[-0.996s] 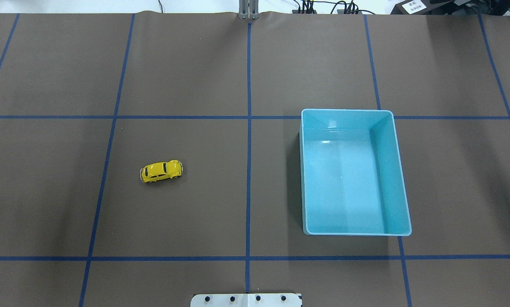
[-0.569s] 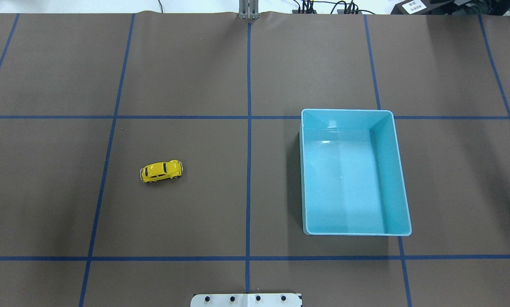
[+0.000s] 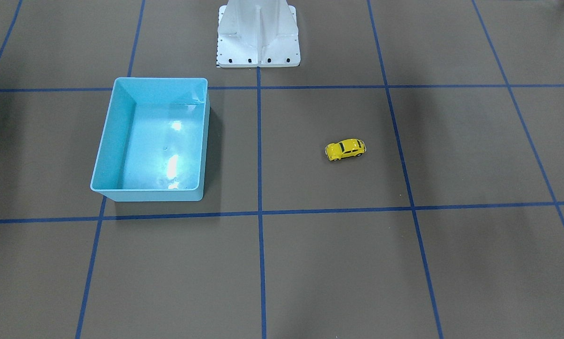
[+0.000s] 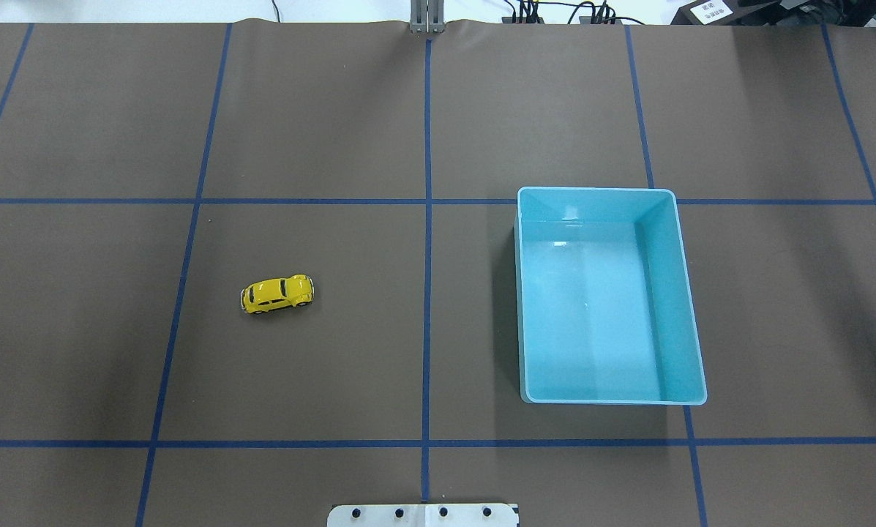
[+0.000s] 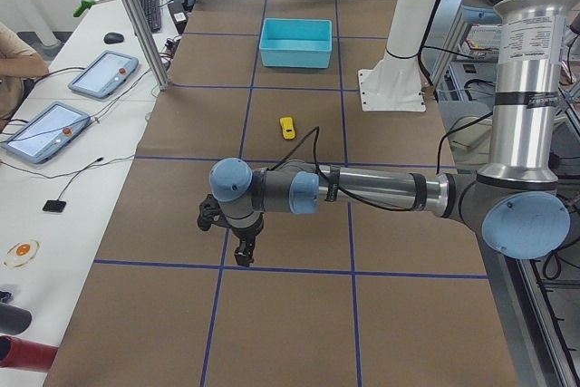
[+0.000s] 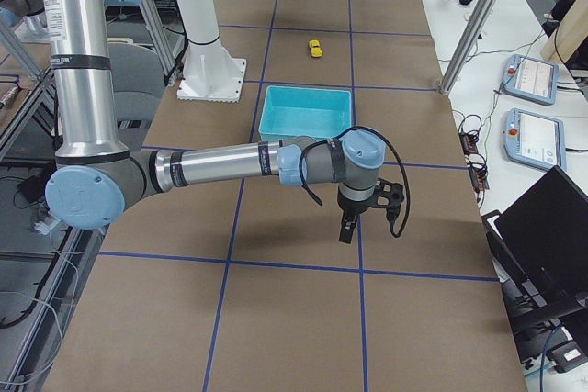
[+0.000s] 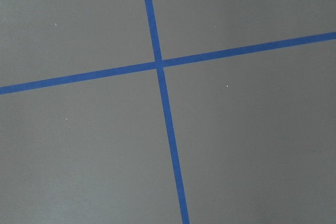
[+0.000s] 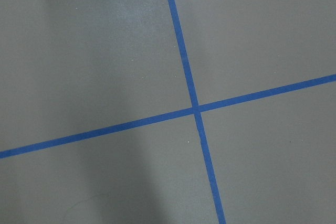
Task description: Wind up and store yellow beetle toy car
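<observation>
The yellow beetle toy car (image 4: 277, 293) stands on its wheels on the brown table, left of the centre line; it also shows in the front-facing view (image 3: 345, 149), the left view (image 5: 286, 127) and the right view (image 6: 315, 48). The light blue bin (image 4: 607, 296) is open and empty to its right. My left gripper (image 5: 243, 251) hangs over the table's left end, far from the car. My right gripper (image 6: 346, 225) hangs over the right end, beyond the bin (image 6: 306, 111). Both show only in side views, so I cannot tell if they are open or shut.
Blue tape lines (image 4: 427, 241) grid the table. The white robot base plate (image 3: 258, 37) stands at the near middle edge. Tablets (image 5: 104, 74) and an operator's arm (image 5: 18, 52) are on the side desk. The wrist views show only table and tape crossings (image 7: 158, 64).
</observation>
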Robot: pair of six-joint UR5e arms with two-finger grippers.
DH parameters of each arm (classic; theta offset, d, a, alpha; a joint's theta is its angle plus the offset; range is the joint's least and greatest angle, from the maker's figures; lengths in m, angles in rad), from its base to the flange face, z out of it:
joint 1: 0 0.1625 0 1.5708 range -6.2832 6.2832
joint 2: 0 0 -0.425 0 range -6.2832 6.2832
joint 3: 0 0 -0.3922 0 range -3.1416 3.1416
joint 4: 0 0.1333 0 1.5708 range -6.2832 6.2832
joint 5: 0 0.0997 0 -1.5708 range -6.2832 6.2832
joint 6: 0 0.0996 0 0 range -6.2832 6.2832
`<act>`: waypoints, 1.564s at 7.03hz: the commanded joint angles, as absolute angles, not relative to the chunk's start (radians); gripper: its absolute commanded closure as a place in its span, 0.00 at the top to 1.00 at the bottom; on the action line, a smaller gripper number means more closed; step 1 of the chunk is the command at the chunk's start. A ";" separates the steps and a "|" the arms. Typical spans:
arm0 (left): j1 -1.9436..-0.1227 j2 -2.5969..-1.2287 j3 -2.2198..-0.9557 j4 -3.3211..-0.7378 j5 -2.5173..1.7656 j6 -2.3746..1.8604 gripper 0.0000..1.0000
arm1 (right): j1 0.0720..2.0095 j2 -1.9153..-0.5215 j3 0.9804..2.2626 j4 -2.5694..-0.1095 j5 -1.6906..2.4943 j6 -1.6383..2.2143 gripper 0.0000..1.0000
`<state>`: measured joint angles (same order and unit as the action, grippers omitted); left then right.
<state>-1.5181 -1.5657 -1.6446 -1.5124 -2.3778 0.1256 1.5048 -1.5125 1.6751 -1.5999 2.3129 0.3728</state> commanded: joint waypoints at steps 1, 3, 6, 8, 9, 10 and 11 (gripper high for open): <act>-1.517 -1.565 -1.649 -1.513 -2.375 0.127 1.00 | 1.505 -1.513 1.674 -1.600 2.312 0.373 1.00; -1.516 -1.572 -1.660 -1.516 -2.364 0.127 1.00 | 1.505 -1.513 1.674 -1.600 2.312 0.373 1.00; -1.471 -1.591 -1.716 -1.512 -2.375 0.124 1.00 | 1.505 -1.513 1.674 -1.600 2.310 0.373 1.00; -1.329 -1.627 -1.802 -1.506 -2.364 0.117 1.00 | 1.505 -1.513 1.674 -1.600 2.310 0.371 1.00; -1.236 -1.685 -1.807 -1.506 -2.362 0.120 1.00 | 1.505 -1.513 1.674 -1.600 2.309 0.371 1.00; -1.145 -1.742 -1.806 -1.506 -2.361 0.120 1.00 | 1.505 -1.513 1.675 -1.600 2.309 0.371 1.00; -1.087 -1.814 -1.813 -1.494 -2.291 0.120 1.00 | 1.505 -1.513 1.675 -1.600 2.309 0.373 1.00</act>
<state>-1.1713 -1.7356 -1.8060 -1.5033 -2.3434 0.1194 1.5048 -1.5125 1.6745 -1.6000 2.3088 0.3716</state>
